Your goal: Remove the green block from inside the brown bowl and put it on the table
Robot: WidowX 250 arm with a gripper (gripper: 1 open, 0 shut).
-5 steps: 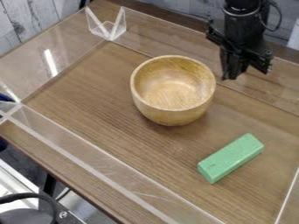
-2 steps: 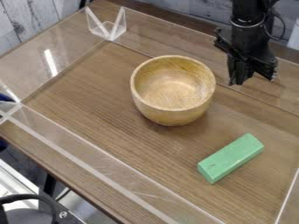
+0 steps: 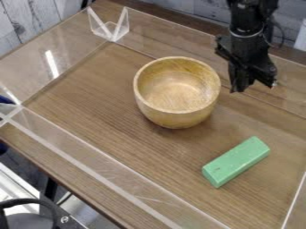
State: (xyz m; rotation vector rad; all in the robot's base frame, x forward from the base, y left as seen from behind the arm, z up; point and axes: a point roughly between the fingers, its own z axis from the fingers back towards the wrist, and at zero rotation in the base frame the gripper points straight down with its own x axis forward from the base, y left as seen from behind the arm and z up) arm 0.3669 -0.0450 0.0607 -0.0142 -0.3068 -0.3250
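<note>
The green block [image 3: 235, 161] lies flat on the table [image 3: 107, 116] at the front right, outside the brown bowl [image 3: 178, 90]. The bowl stands upright in the middle of the table with nothing inside it. My gripper [image 3: 244, 86] hangs just right of the bowl's rim, behind the block. Its black fingers are pressed together, shut on nothing.
Low clear acrylic walls [image 3: 72, 148] run around the tabletop. A clear acrylic bracket [image 3: 109, 24] stands at the back left corner. Bare wood shows to the left of the bowl and in front of it.
The gripper drifted slightly right and then back left, and sits a little lower than a second ago. Block and bowl have not moved.
</note>
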